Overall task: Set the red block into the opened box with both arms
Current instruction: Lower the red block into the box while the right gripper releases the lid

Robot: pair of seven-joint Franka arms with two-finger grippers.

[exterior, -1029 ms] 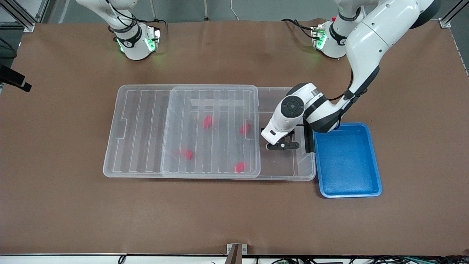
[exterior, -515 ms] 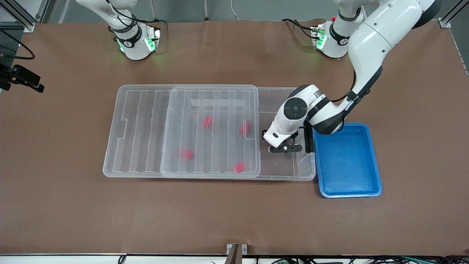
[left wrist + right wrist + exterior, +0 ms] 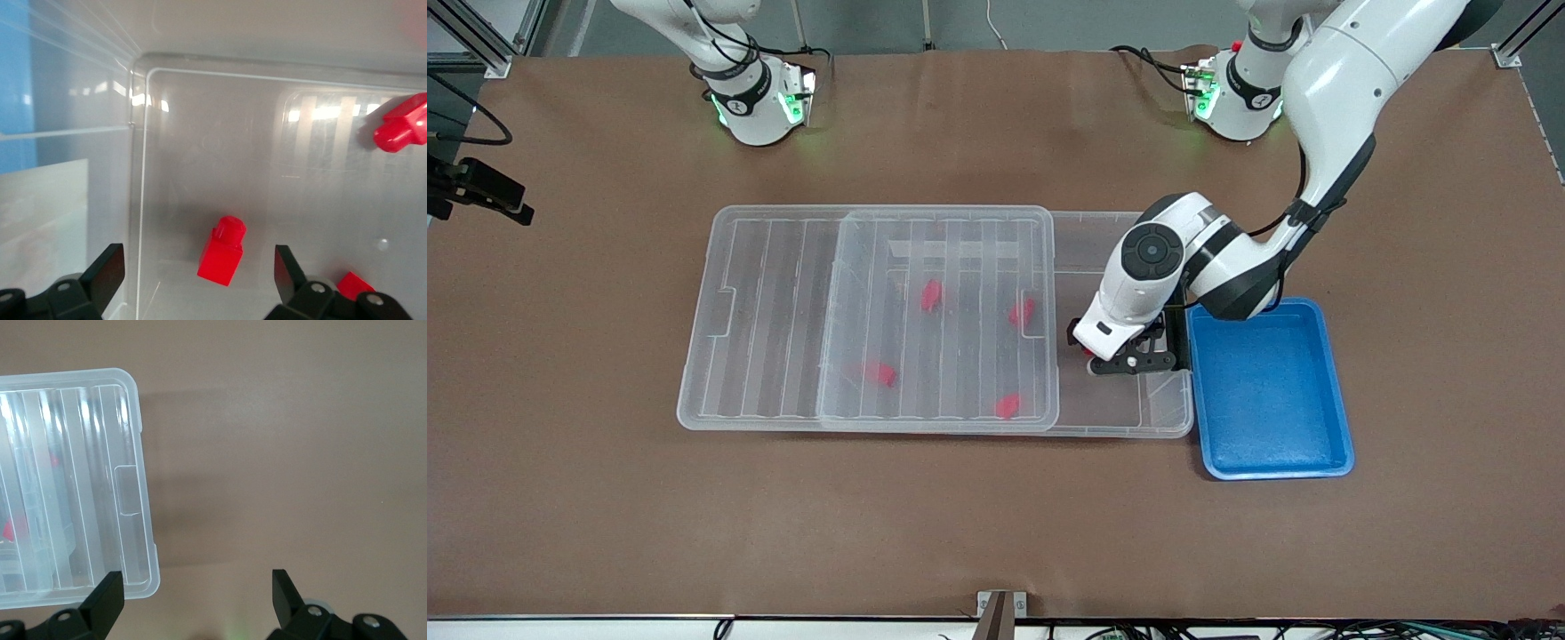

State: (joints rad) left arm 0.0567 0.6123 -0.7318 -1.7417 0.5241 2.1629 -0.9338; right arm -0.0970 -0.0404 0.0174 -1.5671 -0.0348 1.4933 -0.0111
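Left wrist view: your left end effector [image 3: 193, 280] hangs open inside the clear box [image 3: 200, 107], red block [image 3: 223, 251] loose beneath. Right end effector [image 3: 193, 603] open, waiting beside the lid [image 3: 73, 487].

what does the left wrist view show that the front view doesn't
Only the left wrist view: a red block lying free on the box floor between the open fingers of the left gripper, touching neither.

Only the front view: the whole layout, with the lid slid toward the right arm's end of the table, the empty blue tray beside the box, four more red blocks under the lid, and the right gripper at the table edge.

Both: the clear box and the left gripper inside its uncovered end.
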